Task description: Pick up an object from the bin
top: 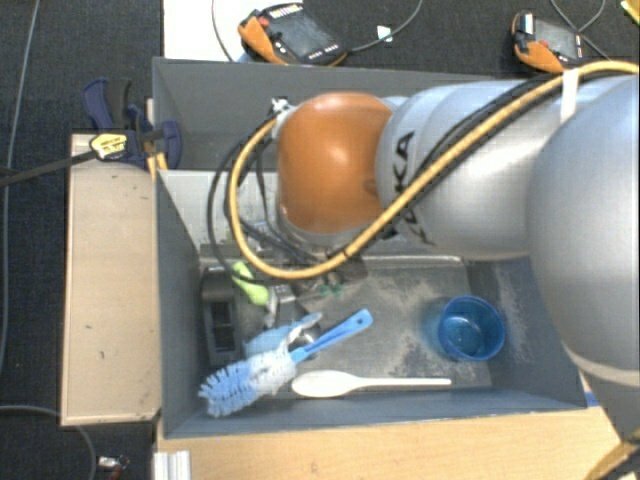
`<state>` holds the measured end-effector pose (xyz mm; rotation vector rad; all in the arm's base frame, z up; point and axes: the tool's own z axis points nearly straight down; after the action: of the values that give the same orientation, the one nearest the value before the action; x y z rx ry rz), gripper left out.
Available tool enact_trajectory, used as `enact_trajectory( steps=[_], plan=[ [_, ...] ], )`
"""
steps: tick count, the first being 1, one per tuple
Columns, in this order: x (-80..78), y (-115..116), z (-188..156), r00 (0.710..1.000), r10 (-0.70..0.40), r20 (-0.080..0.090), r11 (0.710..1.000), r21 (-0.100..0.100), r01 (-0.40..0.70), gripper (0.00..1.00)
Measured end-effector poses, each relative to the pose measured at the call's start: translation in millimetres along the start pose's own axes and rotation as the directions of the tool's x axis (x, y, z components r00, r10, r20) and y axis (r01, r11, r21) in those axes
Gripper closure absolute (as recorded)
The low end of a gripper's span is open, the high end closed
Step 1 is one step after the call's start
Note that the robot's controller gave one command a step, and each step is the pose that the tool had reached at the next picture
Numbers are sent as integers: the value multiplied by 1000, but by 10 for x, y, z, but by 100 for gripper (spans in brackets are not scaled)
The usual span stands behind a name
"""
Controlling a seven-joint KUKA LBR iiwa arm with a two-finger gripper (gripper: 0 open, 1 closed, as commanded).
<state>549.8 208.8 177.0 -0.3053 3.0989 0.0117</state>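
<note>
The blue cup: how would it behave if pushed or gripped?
The blue cup looks like plastic, so probably light and easily shoved. It stands upright, mouth up; a push near the rim might tip it, and its round wall would then likely roll.

You look at bin [400, 298]: grey metal, matt walls; floor dull, speckled with pale dust toward right. Brush [270, 363], near left: blue plastic handle, smooth with slight sheen; head of fuzzy blue bristle. Spoon [350, 383] by near wall: white plastic, smooth, satin. Cup [470, 330], right: blue plastic, glossy. Black block [218, 318], left: matt, plastic by look. Yellow-green piece [250, 286] beside it: shiny; material unclear. Arm shell [480, 168]: silver, smooth, glossy. Orange cover [325, 158]: smooth, semi-gloss. Cable [233, 193]: yellow jacket, matt.
</note>
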Motion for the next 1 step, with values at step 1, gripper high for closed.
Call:
enact_trajectory(
  steps=[1],
  plan=[
    [-12,18,377,991,133,-6,991,3,-133,0]
  ],
)
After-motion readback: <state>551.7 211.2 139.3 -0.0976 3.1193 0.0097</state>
